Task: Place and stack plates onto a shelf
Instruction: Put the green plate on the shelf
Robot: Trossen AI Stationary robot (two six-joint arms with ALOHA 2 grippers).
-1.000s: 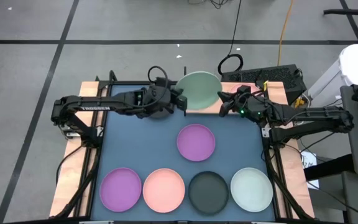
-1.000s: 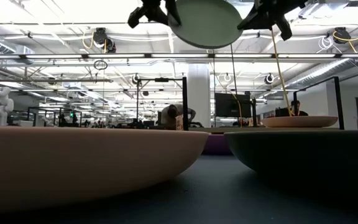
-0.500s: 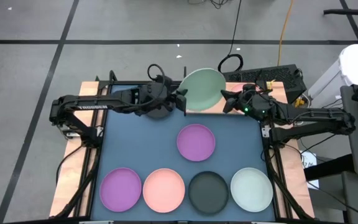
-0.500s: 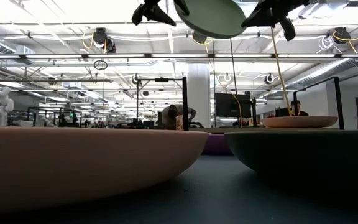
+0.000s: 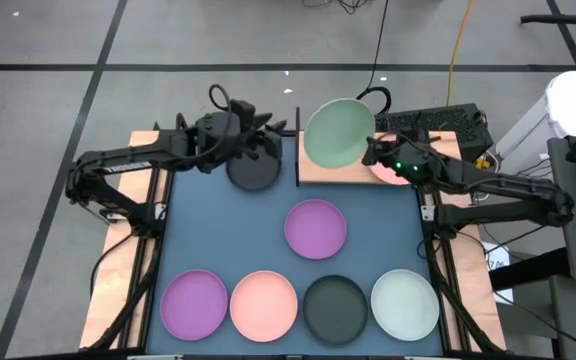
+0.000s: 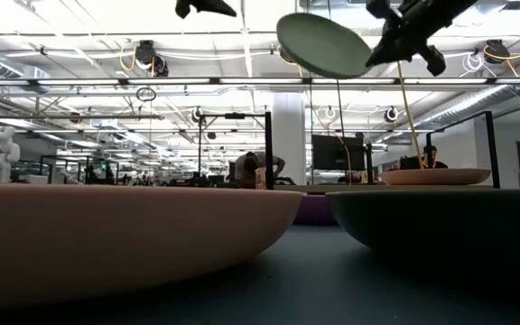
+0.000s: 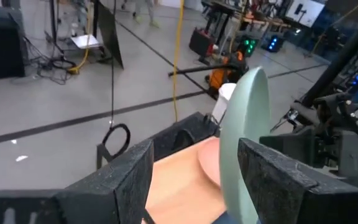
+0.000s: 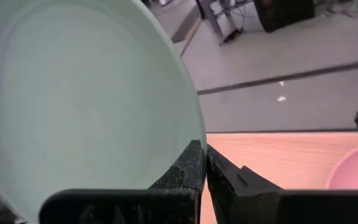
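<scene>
The right gripper pinches the rim of the mint plate, holding it tilted in the air above the shelf, while the left gripper, jaws spread and empty, hangs beside the shelf's black rail.

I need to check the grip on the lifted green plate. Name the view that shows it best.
Right wrist view: right gripper pinches green plate at its rim. High view shows plate tilted above shelf; low, from below; left wrist, edge-on beyond open left gripper.
</scene>
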